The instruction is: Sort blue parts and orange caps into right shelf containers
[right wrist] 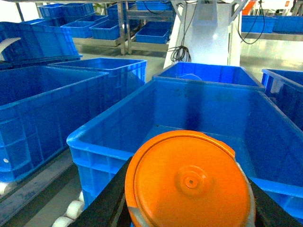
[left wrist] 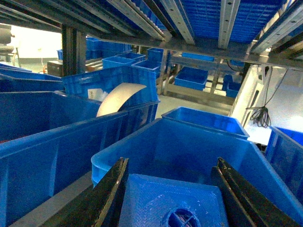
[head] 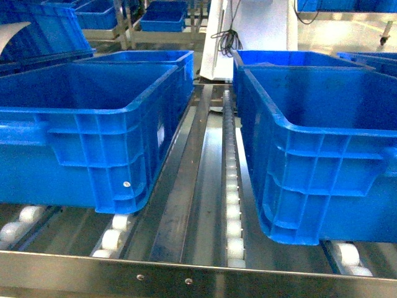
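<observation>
My left gripper (left wrist: pixel 172 163) is shut on a blue part (left wrist: pixel 173 203), a flat square piece with a round ribbed hole, held between two black fingers (left wrist: pixel 106 194). Just beyond it stands a deep blue crate (left wrist: pixel 120 149), seen slightly from above. My right gripper (right wrist: pixel 189 175) is shut on an orange cap (right wrist: pixel 189 182), whose flat round top faces the camera. It hangs at the near rim of a large blue container (right wrist: pixel 94 135). In the head view two such crates stand side by side, one left (head: pixel 80 112) and one right (head: pixel 291 127). Neither gripper shows there.
The crates rest on white rollers (head: pixel 234 211) and steel rails (head: pixel 186 186) behind a metal front lip (head: pixel 186 273). More blue crates (right wrist: pixel 203 73) stand behind and to the sides. A white post with black cables (right wrist: pixel 199 28) rises at the back. Shelf rails (left wrist: pixel 222 23) run overhead.
</observation>
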You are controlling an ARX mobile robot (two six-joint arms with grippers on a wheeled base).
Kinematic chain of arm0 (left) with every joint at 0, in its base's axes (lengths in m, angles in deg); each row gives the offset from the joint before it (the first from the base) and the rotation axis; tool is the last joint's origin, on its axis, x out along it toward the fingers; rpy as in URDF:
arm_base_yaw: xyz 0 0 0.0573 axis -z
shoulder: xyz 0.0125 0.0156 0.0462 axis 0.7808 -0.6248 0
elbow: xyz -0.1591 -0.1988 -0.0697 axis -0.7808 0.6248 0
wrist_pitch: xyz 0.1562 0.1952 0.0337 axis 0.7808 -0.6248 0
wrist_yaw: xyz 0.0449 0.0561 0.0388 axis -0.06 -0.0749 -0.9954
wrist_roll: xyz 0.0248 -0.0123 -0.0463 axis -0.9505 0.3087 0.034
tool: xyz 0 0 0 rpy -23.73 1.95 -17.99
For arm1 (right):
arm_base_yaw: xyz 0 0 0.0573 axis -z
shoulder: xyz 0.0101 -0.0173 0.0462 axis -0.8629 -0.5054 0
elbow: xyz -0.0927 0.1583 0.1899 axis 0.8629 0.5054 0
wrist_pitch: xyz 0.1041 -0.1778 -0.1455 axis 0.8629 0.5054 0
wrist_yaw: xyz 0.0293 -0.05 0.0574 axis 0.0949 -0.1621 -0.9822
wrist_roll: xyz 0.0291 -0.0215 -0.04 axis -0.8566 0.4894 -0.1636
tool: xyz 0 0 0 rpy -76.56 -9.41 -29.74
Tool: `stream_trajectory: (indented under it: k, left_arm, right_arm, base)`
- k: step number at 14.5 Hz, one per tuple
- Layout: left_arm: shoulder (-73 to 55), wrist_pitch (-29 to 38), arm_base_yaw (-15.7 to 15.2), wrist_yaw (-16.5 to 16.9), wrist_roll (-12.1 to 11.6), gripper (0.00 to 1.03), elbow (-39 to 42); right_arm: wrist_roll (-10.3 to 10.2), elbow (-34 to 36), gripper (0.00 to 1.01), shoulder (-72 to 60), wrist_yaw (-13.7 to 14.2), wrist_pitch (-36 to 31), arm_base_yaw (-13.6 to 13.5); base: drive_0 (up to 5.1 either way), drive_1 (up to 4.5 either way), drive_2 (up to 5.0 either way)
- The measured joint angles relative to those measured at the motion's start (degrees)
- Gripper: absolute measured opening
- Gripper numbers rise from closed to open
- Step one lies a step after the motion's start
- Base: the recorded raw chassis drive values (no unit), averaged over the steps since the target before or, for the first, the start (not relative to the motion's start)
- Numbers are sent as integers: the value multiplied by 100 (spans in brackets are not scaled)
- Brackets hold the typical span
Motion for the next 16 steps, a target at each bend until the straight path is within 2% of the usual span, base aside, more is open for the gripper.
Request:
stream_trajectory:
  k: [6, 7, 8, 9, 13, 16]
  left_arm:
    - [0, 0, 0, 0, 0, 47, 0]
    - [313, -1202, 55, -339, -83, 46, -181]
    - [485, -1762, 59, -448, -131, 46, -260]
    - [487, -1919, 59, -455, -149, 46, -278]
    - [463, -1932, 55, -428, -175, 46, -278]
    - [271, -1725, -59, -273, -199, 46, -389]
  right_arm:
    - [0, 0, 44, 0, 0, 0, 0]
    - [0, 0, 44, 0, 0, 0, 0]
    - [0, 0, 44, 0, 0, 0, 0]
    - [0, 0, 44, 0, 0, -2, 0]
    - [0, 0, 44, 0, 0, 0, 0]
    - [0, 0, 44, 0, 0, 0, 0]
  base:
    - [0, 0, 0]
    - [0, 0, 0]
    - [0, 0, 0]
    - [0, 0, 0]
    - [0, 0, 0]
    - [0, 0, 0]
